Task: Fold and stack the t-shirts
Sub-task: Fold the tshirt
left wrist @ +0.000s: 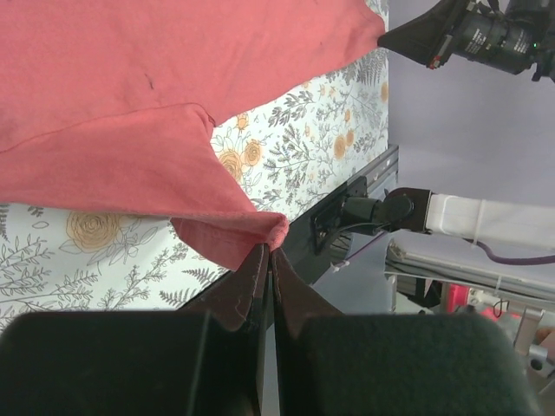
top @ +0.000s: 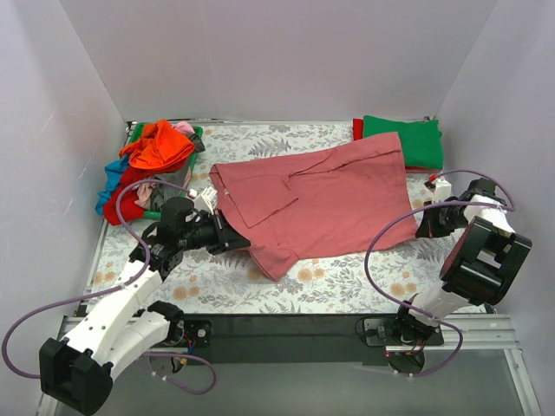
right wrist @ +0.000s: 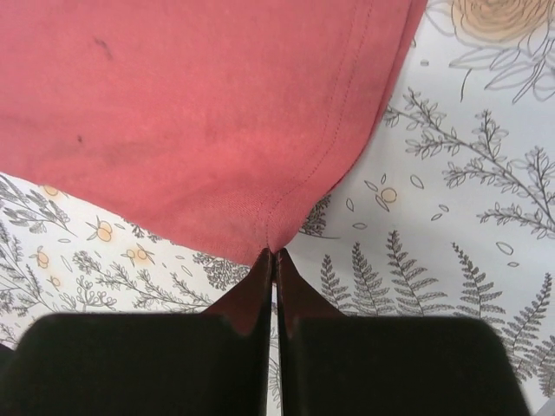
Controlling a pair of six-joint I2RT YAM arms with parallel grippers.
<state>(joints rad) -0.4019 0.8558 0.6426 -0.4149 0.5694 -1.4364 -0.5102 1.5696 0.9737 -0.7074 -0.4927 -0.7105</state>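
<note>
A large dusty-rose t-shirt (top: 321,199) lies spread across the middle of the floral table cover, one part folded over at its left. My left gripper (top: 231,236) is shut on the shirt's near-left edge; in the left wrist view a bunched corner of rose fabric (left wrist: 251,234) is pinched at the gripper (left wrist: 270,250) tips. My right gripper (top: 421,225) is shut on the shirt's right hem corner; in the right wrist view the stitched hem (right wrist: 286,217) runs into the closed gripper (right wrist: 274,252). A folded green t-shirt (top: 408,139) rests on a red one (top: 357,128) at the back right.
A heap of unfolded shirts, orange (top: 160,143), blue (top: 111,178) and red (top: 126,206), fills a green basket (top: 198,134) at the back left. The table's black front rail (top: 286,325) runs along the near edge. White walls close in on three sides.
</note>
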